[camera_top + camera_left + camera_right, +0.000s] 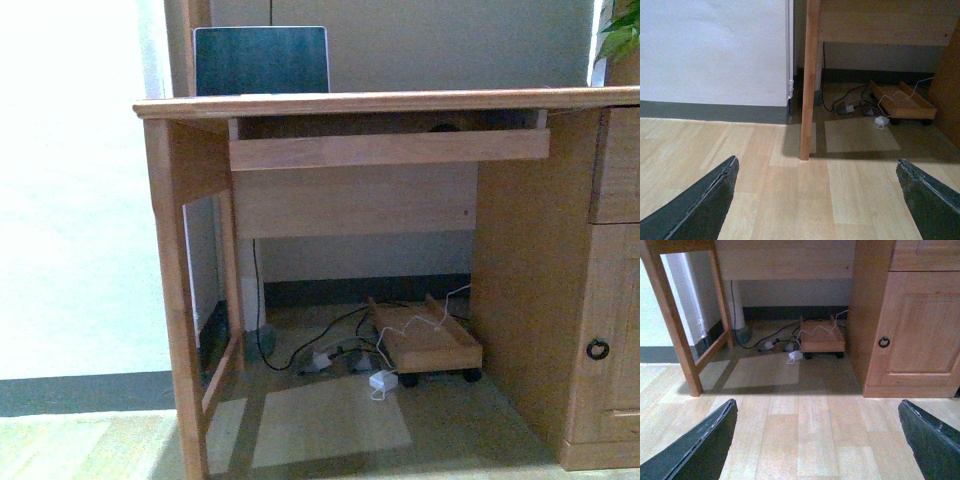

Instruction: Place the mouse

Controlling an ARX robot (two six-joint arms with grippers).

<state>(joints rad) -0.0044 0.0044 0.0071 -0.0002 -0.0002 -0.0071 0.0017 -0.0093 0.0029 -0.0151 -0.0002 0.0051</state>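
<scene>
We're at the start, prob. still locating the mouse, w/ both arms low and facing the floor. The desk is warm pine-like wood w/ square legs, a smooth flat tabletop and a pull-out shelf beneath. A laptop stands on the tabletop, screen dark and matte. Below sit a low wheeled board and thin cables. The left hand and right hand show dark wedge fingers wide apart, nothing btwn. We can't see the mouse clearly; a small dark blob above the shelf may be it. Next we'd need to lift an arm and confirm.
</scene>
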